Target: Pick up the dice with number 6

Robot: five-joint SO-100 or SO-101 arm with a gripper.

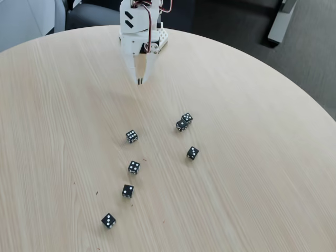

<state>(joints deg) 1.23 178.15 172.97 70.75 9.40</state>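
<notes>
Surroundings, as I see them: round table (252, 173), pale wood grain, evenly lit. Beyond its far edge, dark grey floor (310, 63). Top left, pale chair (26, 21); top right, light grey furniture leg (281, 23).

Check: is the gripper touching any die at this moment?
No. The gripper sits near the table's far edge, apart from all the dice.

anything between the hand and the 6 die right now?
Nothing visible. In the fixed view the hand hangs shut over bare table. The die that looks like the six sits alone just below it in the picture, apart from the other dice. The pips are small, so that reading is not certain.
</notes>
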